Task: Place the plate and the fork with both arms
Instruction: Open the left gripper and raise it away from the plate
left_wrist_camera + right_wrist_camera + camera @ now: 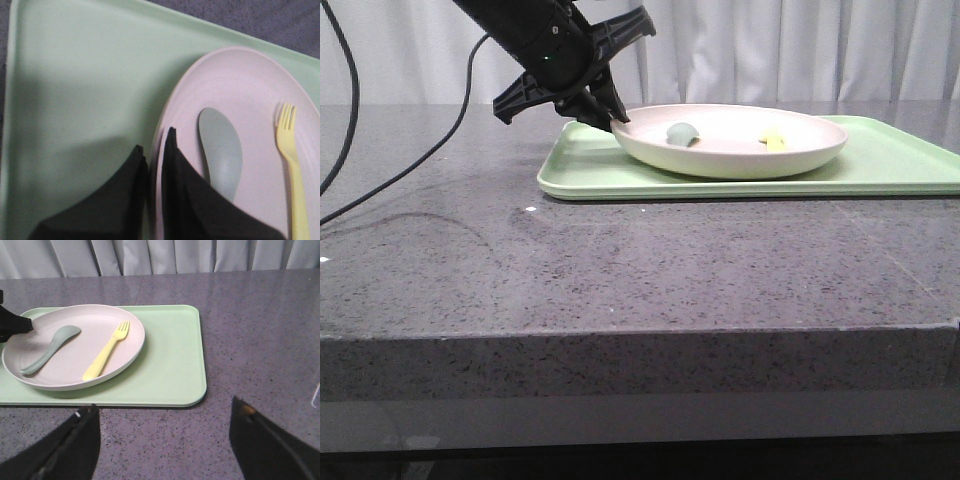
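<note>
Nearest the table's front edge, the right gripper hangs over bare stone with its fingers spread wide and empty, seemingly waiting its turn for the fork. Farther back, toward the far edge, the green tray carries the plate, in which the fork lies beside a grey-green spoon. At the plate's left rim the left gripper has its fingers pinched on the raised edge, one inside and one outside, probably the only grip a shallow dish allows.
</note>
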